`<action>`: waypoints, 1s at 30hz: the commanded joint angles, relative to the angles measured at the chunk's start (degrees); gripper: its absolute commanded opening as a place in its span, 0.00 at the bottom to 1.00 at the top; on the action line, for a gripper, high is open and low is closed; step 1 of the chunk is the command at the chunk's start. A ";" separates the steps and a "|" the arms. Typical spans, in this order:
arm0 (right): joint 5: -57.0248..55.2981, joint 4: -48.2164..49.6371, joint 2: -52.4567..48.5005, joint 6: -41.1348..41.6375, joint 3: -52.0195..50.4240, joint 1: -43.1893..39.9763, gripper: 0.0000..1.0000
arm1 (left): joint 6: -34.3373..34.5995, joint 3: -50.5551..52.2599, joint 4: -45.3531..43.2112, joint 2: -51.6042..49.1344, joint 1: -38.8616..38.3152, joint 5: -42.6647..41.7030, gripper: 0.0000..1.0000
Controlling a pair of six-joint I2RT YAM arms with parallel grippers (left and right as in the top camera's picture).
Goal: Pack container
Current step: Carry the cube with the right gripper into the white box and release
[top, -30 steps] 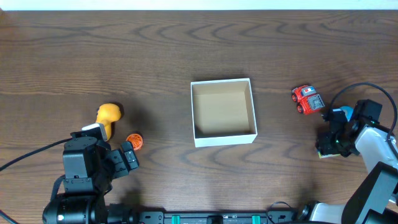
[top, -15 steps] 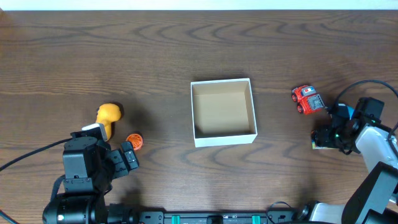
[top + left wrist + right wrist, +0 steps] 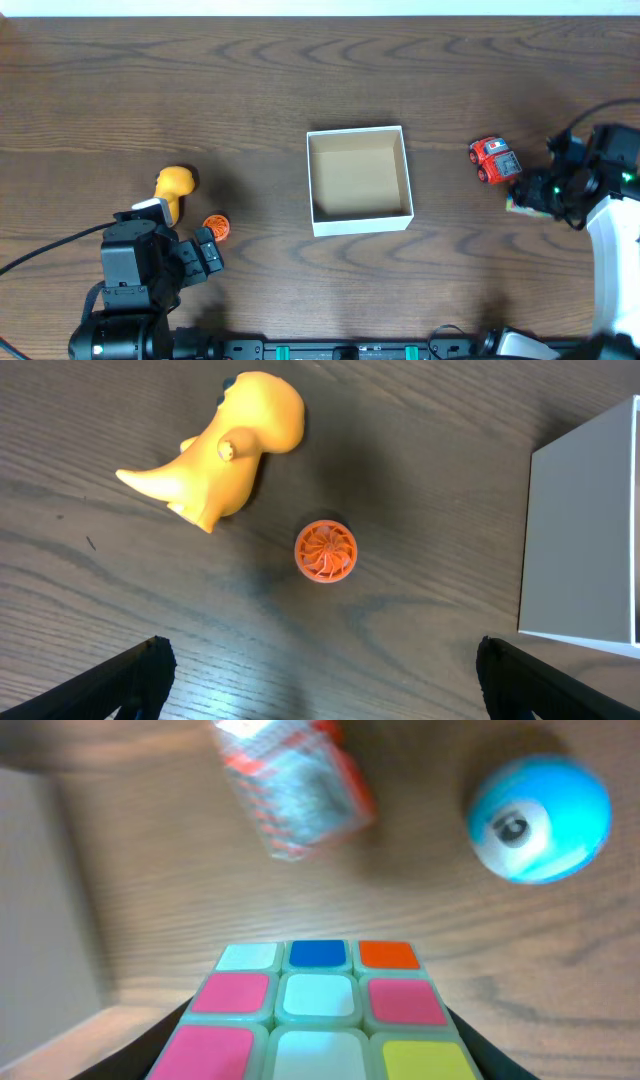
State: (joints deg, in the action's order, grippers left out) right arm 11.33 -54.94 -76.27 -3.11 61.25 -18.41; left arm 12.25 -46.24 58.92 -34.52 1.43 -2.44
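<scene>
The container (image 3: 360, 217) is a square white box with a brown inside at the table's middle; its white wall shows in the left wrist view (image 3: 585, 540). My right gripper (image 3: 535, 197) is shut on a colour-tiled puzzle cube (image 3: 318, 1015) and holds it above the table at the right. A red toy truck (image 3: 494, 160) and a blue ball (image 3: 540, 818) lie close by. My left gripper (image 3: 205, 255) is open and empty near a yellow dinosaur toy (image 3: 175, 186) and an orange disc (image 3: 216, 227).
The dinosaur (image 3: 220, 455) and the orange disc (image 3: 325, 550) lie on bare wood ahead of the left fingers. The red truck (image 3: 295, 785) is blurred in the right wrist view. The table's far edge runs along the top.
My right gripper has lifted the cube and moved it up and away from the table's front, toward the red truck. The left arm has not moved.
</scene>
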 commanded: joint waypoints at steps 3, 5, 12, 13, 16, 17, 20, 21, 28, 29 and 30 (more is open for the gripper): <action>-2.25 -4.96 4.28 6.93 10.12 15.26 0.01 | 0.76 -1.25 -0.02 -0.17 -0.11 0.04 0.98; -4.46 -5.84 4.22 10.10 12.79 21.66 0.01 | 0.76 -1.25 -0.02 -0.17 -0.11 0.04 0.98; -13.53 -5.11 -0.26 22.75 18.60 42.60 0.01 | 0.79 -1.25 0.00 -0.17 -0.11 0.04 0.98; -14.84 -4.81 -1.68 23.93 19.21 44.81 0.01 | 0.79 -1.25 0.00 -0.17 -0.11 0.04 0.98; -15.85 -2.49 -6.73 25.40 20.44 49.24 0.01 | 0.79 -1.25 0.00 -0.17 -0.11 0.04 0.98; -15.91 -1.60 -8.48 25.38 20.76 50.12 0.01 | 0.79 -1.25 0.00 -0.17 -0.11 0.04 0.98; -16.41 0.92 -15.06 25.40 22.08 51.49 0.01 | 0.79 -1.25 -0.02 -0.20 -0.11 0.04 0.98; -16.52 1.62 -17.46 25.86 22.47 51.39 0.01 | 0.79 -1.25 -0.02 -0.20 -0.11 0.04 0.98; -15.39 5.73 -26.18 29.62 22.53 48.78 0.01 | 0.79 -1.25 -0.02 -0.22 -0.11 0.04 0.98; -15.39 5.75 -27.02 29.16 22.53 48.65 0.01 | 0.79 -1.25 -0.02 -0.20 -0.11 0.04 0.98; -15.39 5.62 -27.98 29.05 22.53 48.41 0.01 | 0.79 -1.25 -0.02 -0.20 -0.11 0.04 0.98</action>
State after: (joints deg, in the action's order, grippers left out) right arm -3.49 -49.52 -103.04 24.64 82.39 30.85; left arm 12.25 -46.24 58.89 -34.52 1.43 -2.61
